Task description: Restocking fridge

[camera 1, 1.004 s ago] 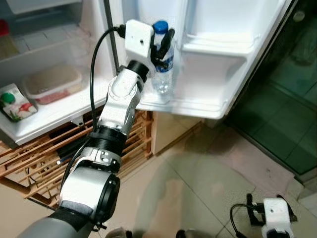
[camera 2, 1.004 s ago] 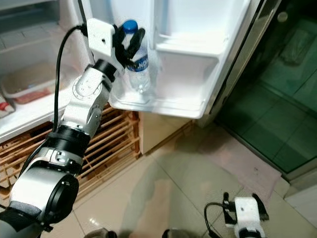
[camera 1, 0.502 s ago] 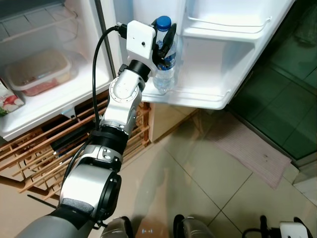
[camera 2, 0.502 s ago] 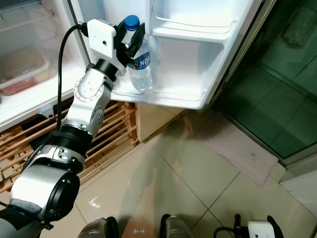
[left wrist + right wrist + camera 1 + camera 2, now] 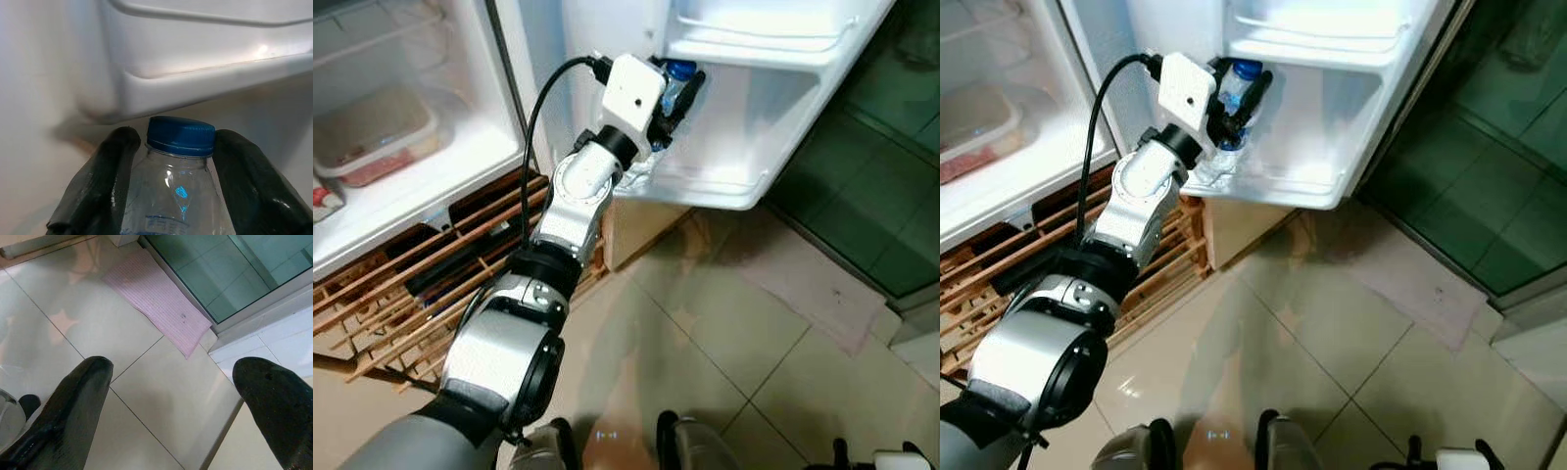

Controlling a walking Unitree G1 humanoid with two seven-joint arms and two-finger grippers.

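A clear water bottle with a blue cap is tilted inside the lower shelf of the open fridge door, just under the upper door shelf. My left gripper is shut on the bottle's neck. The left wrist view has the cap between both black fingers, close below the white upper shelf. My right gripper hangs low and open over the floor tiles, holding nothing.
The fridge body at left holds a lidded food container on a white shelf. A wooden slatted rack sits below it. A pink mat lies on the tiles by a dark green glass door. My feet show at the bottom.
My left arm has reached further right, carrying the bottle from upright at the shelf's left end to tilted deeper under the upper shelf. The head camera has also shifted.
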